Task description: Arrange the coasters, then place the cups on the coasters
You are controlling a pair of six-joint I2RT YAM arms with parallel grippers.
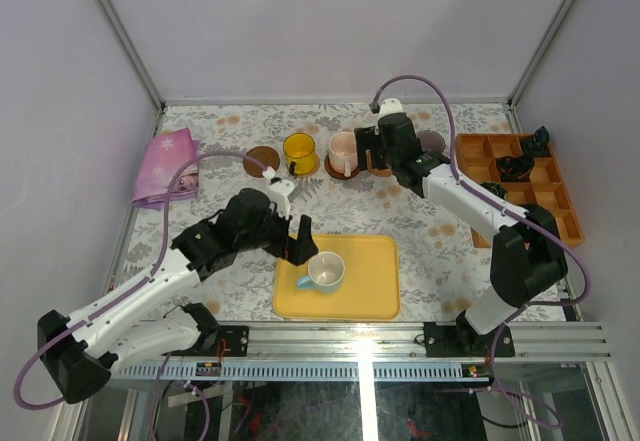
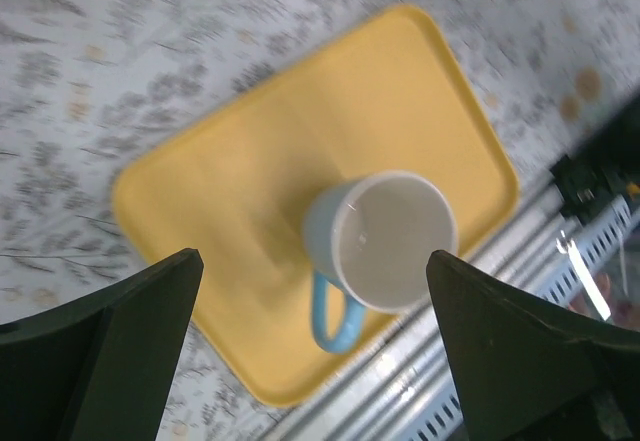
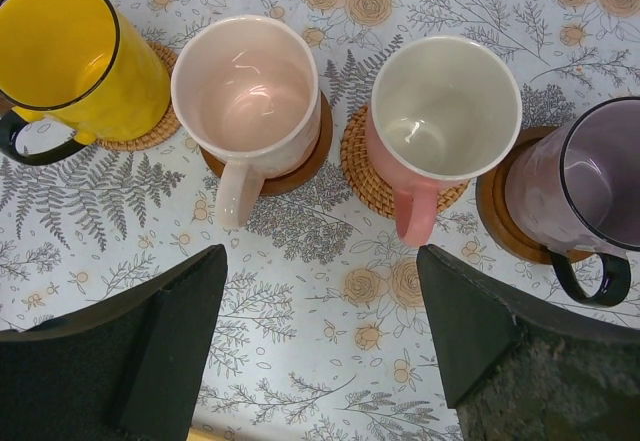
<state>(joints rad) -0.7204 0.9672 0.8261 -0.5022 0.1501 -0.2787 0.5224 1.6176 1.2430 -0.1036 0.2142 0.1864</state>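
Floral cloth covers the table [image 1: 420, 231], and along its far side we count four cups already seated on coasters: the yellow cup [image 3: 70, 46], a pale pink cup [image 3: 245, 91], a deeper pink cup [image 3: 445, 111] and the purple-grey cup [image 3: 600, 176]. One dark brown coaster [image 1: 262, 158] lies bare at the left end of that row, just beside the yellow cup. The light blue cup [image 2: 380, 241] stands upright on the yellow tray [image 2: 230, 191], well apart from that coaster, its handle turned toward the near left.

Our left gripper [image 2: 312, 261] hangs over the blue cup with its fingers [image 2: 140, 341] spread wide, touching nothing. The right gripper [image 3: 320, 261] hovers above the row, likewise spread and empty.

We see three ways this could go wrong. If a finger comes down on the handle instead of the wall, the cup could twist or tip. The tray looks smooth, so an off-centre squeeze may simply push the cup along it. The bare coaster also sits close to the yellow cup — a wide approach could knock that cup off its mat, or nudge the thin disc out of line. The right arm over the row narrows the room we have as well.
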